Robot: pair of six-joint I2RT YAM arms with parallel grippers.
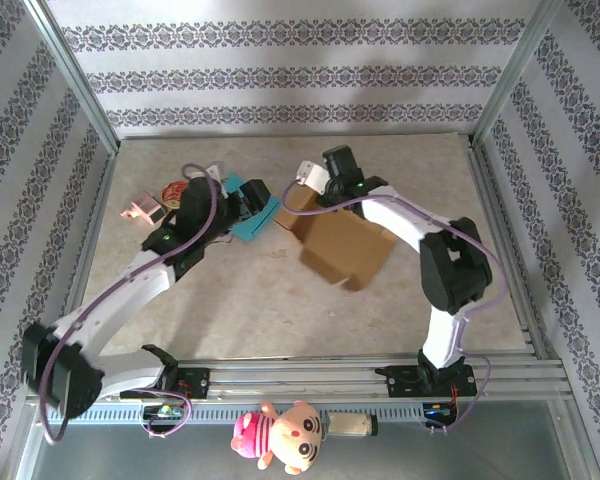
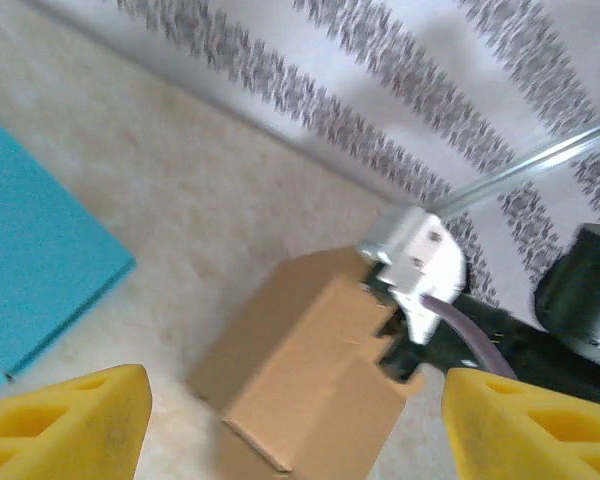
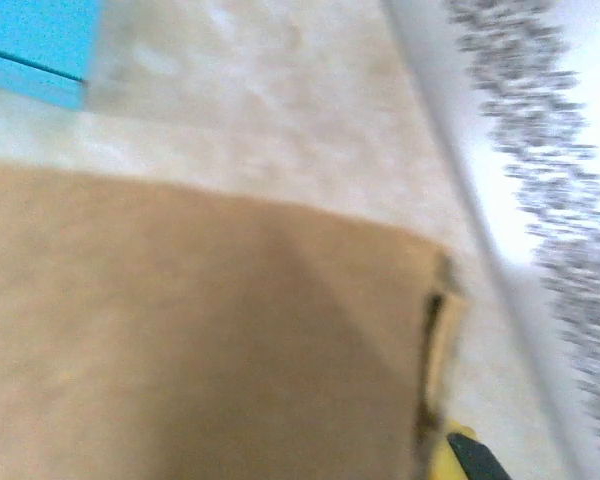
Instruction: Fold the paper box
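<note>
At the far-left corner of the paper box (image 1: 345, 248), right end effector (image 1: 302, 198): jaws pressed together on the cardboard edge. In the left wrist view its dark fingers (image 2: 390, 350) bite the box's upper corner, just below a white camera housing (image 2: 412, 250).
Right finger pad (image 3: 458, 458): yellow, at the bottom of the right wrist view, against the box's brown wall.
Left end effector (image 2: 292, 405): jaws wide apart, holding nothing. Its 2 yellow fingers (image 2: 70, 420) frame the box from the left, apart from it.
Paper box: brown cardboard, partly formed, with one flat face turned up. It sits between the 2 arms; a slit shows at the gripped corner.
Surface (image 1: 230, 300): pale marbled beige, carrying the box.
Teal sheet (image 1: 255, 222): lying flat just left of the box, beside the left end effector.
Pink item (image 1: 137, 210): well left of the box, past the left arm.
Red round item (image 1: 172, 190): well left of the box, just beside the pink item.
Plush toy (image 1: 285, 435): on the near side of the box, at the rail between the arm bases.
</note>
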